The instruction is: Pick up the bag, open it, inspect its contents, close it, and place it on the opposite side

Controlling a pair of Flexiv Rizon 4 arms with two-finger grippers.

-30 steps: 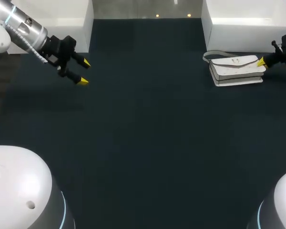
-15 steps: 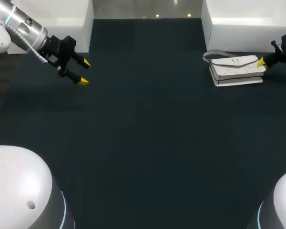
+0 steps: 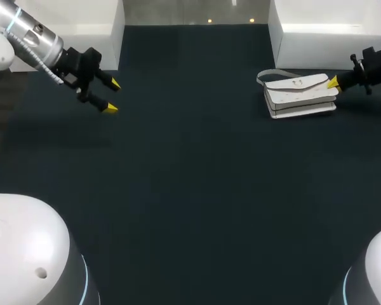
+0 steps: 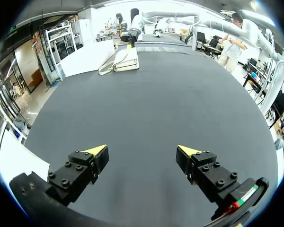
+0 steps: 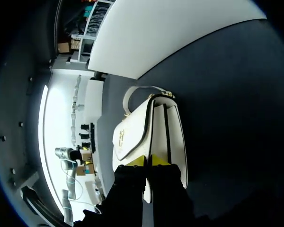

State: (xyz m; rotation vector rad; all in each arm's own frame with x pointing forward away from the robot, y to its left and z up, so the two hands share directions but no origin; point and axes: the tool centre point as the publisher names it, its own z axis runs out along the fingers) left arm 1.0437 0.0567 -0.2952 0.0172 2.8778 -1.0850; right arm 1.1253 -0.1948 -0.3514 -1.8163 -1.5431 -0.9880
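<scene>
A white handbag lies flat on the dark table at the far right, its strap looped out to the left. My right gripper is shut, with its yellow tips together against the bag's right end. In the right wrist view the bag stretches ahead of the closed fingertips, which rest on its near edge; I cannot tell whether they pinch any part of it. My left gripper hangs open over the far left of the table, empty. In the left wrist view the bag is far ahead of the open gripper.
A large white box stands right behind the bag at the back right. Another white box stands at the back left, behind my left arm. Dark table surface spreads between the two arms.
My right gripper has moved left, and the bag has slid left with it across the table. The left arm has stayed still.
</scene>
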